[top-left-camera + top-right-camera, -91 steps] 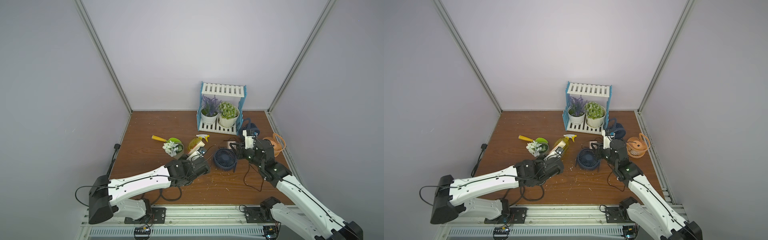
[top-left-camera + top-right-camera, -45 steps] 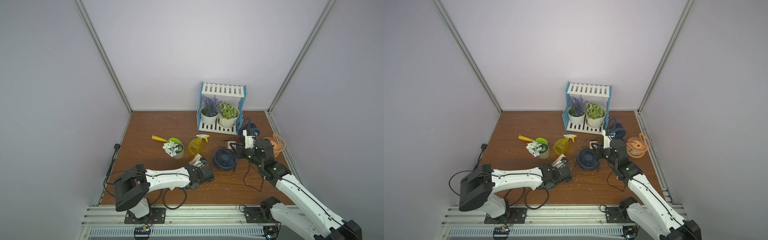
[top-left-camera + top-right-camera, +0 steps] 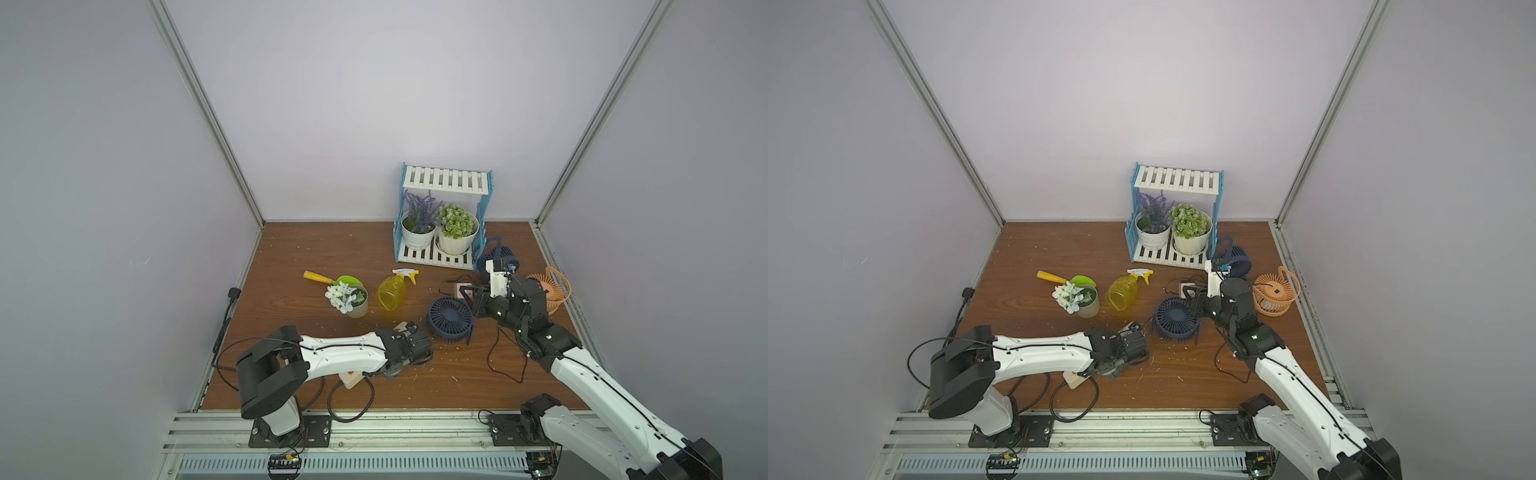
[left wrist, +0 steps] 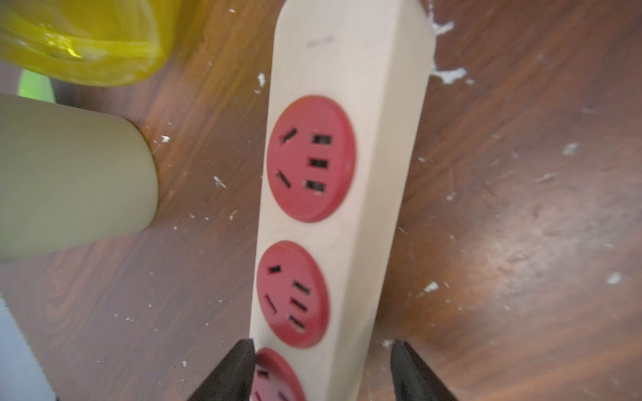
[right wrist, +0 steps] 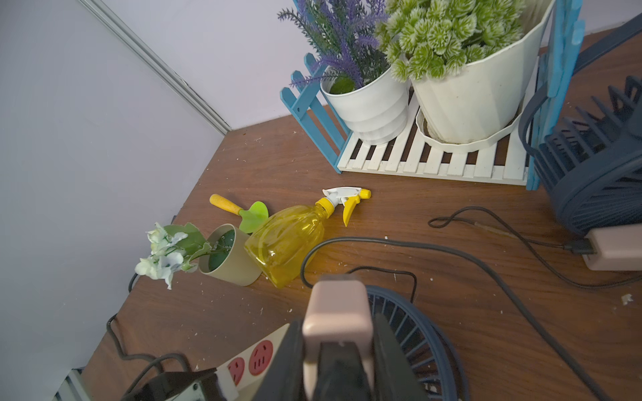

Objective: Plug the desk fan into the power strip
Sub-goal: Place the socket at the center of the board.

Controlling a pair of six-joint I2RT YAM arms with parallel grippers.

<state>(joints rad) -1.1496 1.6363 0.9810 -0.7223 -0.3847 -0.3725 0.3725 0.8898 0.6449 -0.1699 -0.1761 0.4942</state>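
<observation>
Watching the left wrist feed, I saw the left gripper [image 4: 323, 343] parted astride the power strip [image 4: 378, 166], one fingertip [image 4: 239, 364] at the strip's edge and the other clear of it. The strip lay on the wooden table [image 4: 521, 208], its far end near the yellow spray bottle [image 4: 80, 41]. The right gripper [image 5: 337, 324] was clamped on a pink plug block [image 5: 335, 302] by the blue desk fan [image 5: 410, 333].

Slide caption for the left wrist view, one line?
Left gripper open, fingers straddling the cream power strip on the wooden table, red sockets facing up.
</observation>
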